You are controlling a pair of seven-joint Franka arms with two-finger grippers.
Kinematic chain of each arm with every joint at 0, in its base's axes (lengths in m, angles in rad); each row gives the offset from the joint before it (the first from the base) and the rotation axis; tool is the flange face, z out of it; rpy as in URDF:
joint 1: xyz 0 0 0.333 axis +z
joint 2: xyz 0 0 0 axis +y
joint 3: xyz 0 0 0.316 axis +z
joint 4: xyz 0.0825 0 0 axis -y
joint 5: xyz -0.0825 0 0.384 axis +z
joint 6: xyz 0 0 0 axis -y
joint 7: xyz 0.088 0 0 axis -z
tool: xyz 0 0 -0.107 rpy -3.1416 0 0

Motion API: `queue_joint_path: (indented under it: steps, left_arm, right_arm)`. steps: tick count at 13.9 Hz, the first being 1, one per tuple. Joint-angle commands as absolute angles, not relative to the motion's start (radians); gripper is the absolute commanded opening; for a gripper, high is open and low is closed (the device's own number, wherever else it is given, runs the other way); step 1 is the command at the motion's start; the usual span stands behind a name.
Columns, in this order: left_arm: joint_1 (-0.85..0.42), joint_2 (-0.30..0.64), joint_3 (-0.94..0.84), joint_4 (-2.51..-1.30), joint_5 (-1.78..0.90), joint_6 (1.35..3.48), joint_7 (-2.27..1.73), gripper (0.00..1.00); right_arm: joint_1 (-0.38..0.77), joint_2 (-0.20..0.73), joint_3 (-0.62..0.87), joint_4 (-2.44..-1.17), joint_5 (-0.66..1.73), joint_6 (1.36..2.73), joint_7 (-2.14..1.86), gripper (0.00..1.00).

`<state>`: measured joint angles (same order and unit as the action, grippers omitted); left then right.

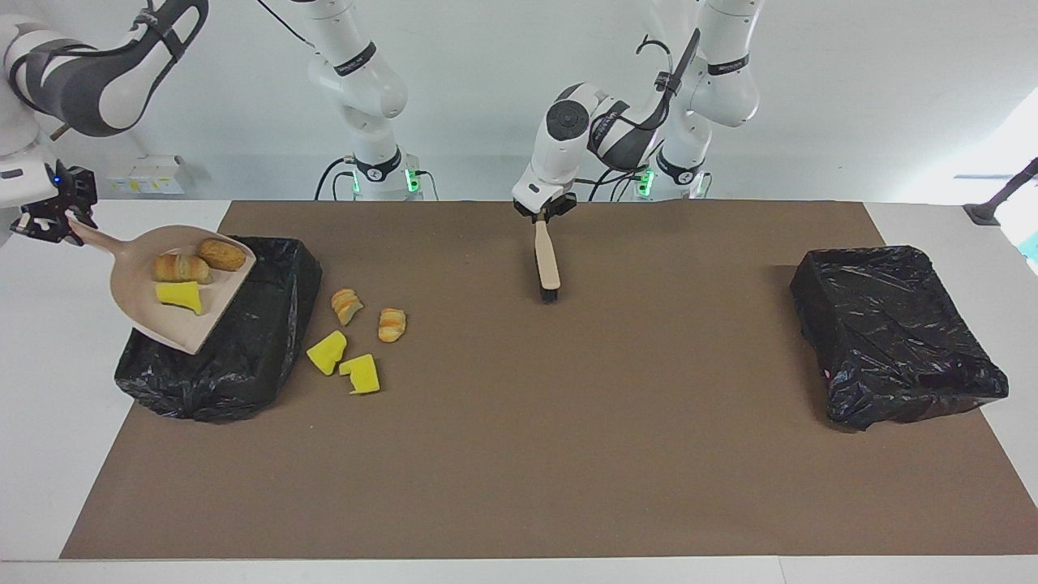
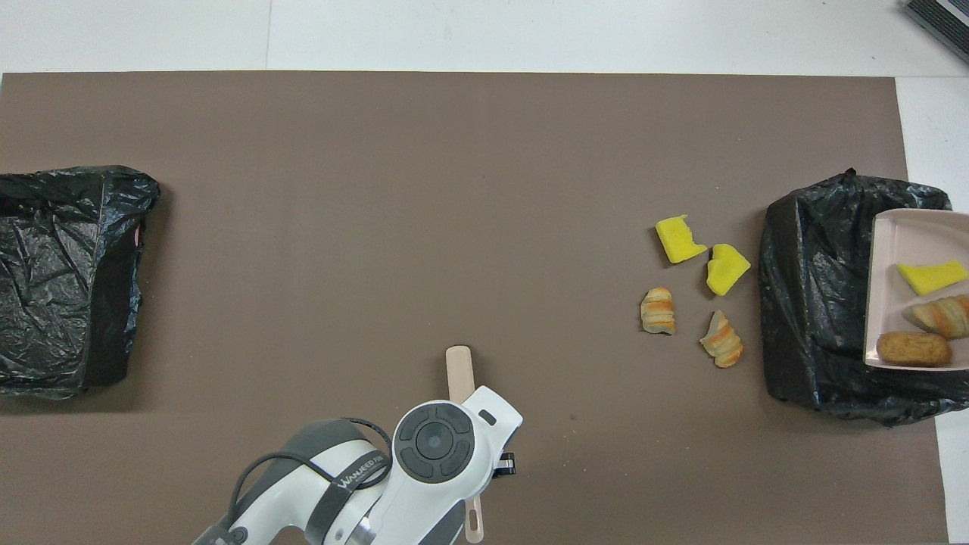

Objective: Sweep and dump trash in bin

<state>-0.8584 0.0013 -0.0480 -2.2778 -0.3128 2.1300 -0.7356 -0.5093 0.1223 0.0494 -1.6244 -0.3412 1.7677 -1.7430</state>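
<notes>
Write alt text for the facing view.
The right gripper holds a loaded dustpan over a black bin; four trash pieces lie on the mat beside it. The left gripper holds a brush.

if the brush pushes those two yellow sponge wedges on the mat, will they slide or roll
The yellow sponge wedges lie on flat faces, so they would probably slide or tumble rather than roll. They look like light foam, so the brush may flick them. The striped bread lumps beside them look rounder and likelier to roll.
</notes>
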Motion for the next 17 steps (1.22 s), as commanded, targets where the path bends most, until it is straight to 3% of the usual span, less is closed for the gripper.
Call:
queue_joint_path:
  steps: [1, 3, 4, 9, 14, 17]
  left_arm:
    - [-0.867, 0.014, -0.04, -2.273, -0.325, 2.148, -0.719, 0.74]
    - [-0.861, 0.014, -0.038, -2.273, -0.325, 2.14, -0.721, 0.97]
    - [-0.854, 0.009, -0.035, -2.27, -0.324, 2.131, -0.721, 1.0]
    - [-0.766, -0.017, -0.029, -2.208, -0.195, 2.069, -0.721, 1.0]
    - [-0.565, -0.061, -0.026, -2.114, -0.129, 1.971, -0.631, 1.0]
    - [-0.438, -0.116, -0.026, -2.114, -0.129, 1.876, -0.462, 1.0]
  right_arm:
    - [-0.461, 0.104, 0.055, -1.661, -0.464, 1.766, -1.619, 0.0]
    - [-0.42, 0.097, 0.055, -1.672, -0.549, 1.735, -1.539, 0.0]
    - [-0.396, 0.095, 0.055, -1.671, -0.58, 1.72, -1.51, 0.0]
    - [-0.353, 0.032, 0.057, -1.661, -0.664, 1.671, -1.496, 0.0]
    - [-0.35, -0.023, 0.083, -1.666, -0.649, 1.625, -1.506, 0.0]
    - [-0.293, -0.028, 0.092, -1.67, -0.78, 1.623, -1.508, 0.0]
